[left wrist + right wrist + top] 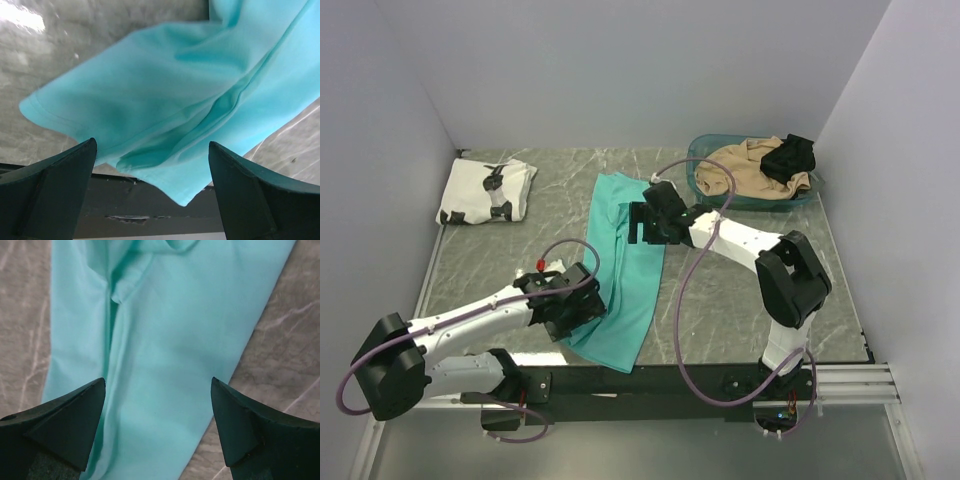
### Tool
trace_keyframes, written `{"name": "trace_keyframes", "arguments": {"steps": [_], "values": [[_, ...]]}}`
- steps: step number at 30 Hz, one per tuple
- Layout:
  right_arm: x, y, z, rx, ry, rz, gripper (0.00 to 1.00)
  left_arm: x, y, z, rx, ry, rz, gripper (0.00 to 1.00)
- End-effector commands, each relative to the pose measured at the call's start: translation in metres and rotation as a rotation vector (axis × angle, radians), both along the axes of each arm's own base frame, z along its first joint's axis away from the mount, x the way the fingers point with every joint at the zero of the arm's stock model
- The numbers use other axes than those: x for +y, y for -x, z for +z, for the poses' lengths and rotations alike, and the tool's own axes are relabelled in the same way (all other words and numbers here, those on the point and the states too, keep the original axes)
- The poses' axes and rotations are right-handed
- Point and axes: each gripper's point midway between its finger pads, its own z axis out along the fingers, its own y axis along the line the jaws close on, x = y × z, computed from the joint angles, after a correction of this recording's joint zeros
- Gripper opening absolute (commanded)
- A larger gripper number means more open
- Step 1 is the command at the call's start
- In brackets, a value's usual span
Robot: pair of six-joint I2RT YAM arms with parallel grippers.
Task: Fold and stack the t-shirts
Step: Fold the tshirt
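Worktop [740, 290]: grey marbled slab, boxed in by pale walls at the back and both sides, with a dark rail along the near edge.

Teal tee [625, 290]: lies mid-worktop as a long narrow strip. It runs from the back-centre towards the near edge, slanting slightly left. Its near corner reaches the front edge over the rail.

White tee [487, 191]: folded into a compact block at the back-left corner, well apart from the teal one.

Basket [705, 150]: back right. It holds a tan garment [745, 165] with a black garment [790, 157] on top.

Left arm: stretched low from its near-left base, forearm running right. The left end effector [582, 312] sits at the left edge of the teal strip near its lower end. In the wrist view its fingers [55, 190] are spread wide, the tee's hemmed corner lies between and beyond them, and nothing is gripped. Cannot tell whether the tips touch the cloth.

Right arm: rises from the near-right base to a high elbow, then the forearm reaches left and back. The right end effector [640, 228] is over the upper half of the strip, at its right edge. In the wrist view its fingers [60, 425] are wide apart, framing a lengthwise crease in the cloth and holding nothing. Contact with the cloth is not resolvable.
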Motion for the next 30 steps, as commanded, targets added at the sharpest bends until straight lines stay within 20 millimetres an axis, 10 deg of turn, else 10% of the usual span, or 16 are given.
{"name": "trace_keyframes", "arguments": {"steps": [1, 10, 30], "values": [[0.004, 0.003, 0.016, -0.040, -0.056, -0.003, 0.92, -0.011, 0.009, 0.002, -0.003, 0.045, -0.040, 0.99], [0.033, 0.039, 0.008, -0.027, -0.085, 0.133, 0.92, -0.026, 0.017, 0.009, -0.044, 0.119, -0.088, 0.99], [0.039, 0.040, 0.022, -0.051, -0.114, 0.155, 0.91, -0.045, 0.068, 0.027, -0.048, 0.036, -0.226, 0.99]]}}
